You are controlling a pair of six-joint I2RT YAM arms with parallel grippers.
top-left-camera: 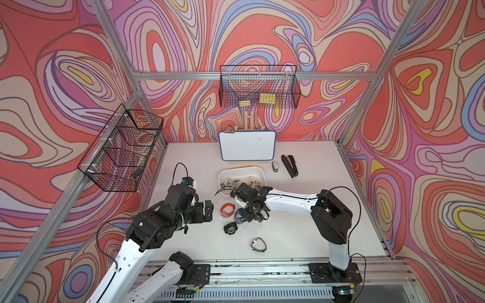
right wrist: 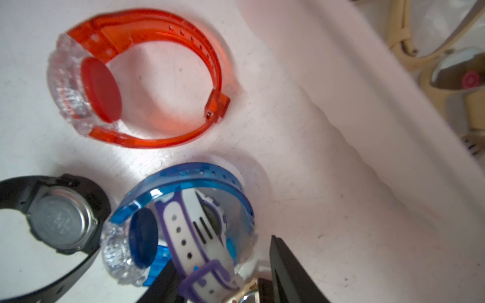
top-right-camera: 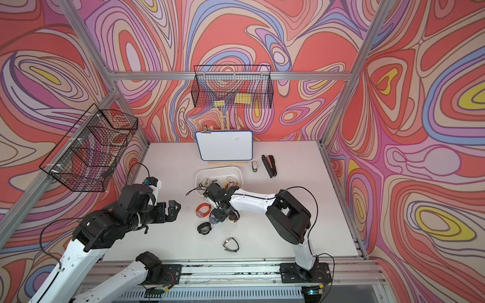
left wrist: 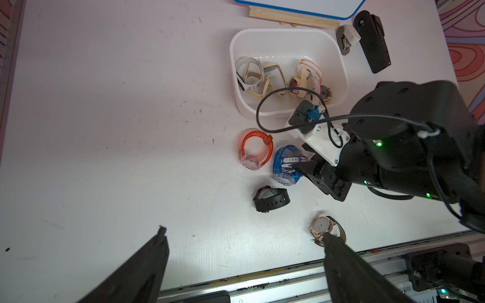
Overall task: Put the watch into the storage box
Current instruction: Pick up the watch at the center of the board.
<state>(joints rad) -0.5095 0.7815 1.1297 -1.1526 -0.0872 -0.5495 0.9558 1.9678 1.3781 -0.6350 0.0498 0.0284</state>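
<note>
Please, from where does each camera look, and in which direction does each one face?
Both top views: high at the front, looking down on the white table; left arm and right arm show.
Left wrist: raised, faces across the table; left gripper, right arm.
Right wrist: close above watches; right gripper.
Shared: translucent orange plastic watch, everywhere.

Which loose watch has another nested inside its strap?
The blue watch: a white-purple watch sits inside its loop. The orange watch and black watch have empty loops.
</note>
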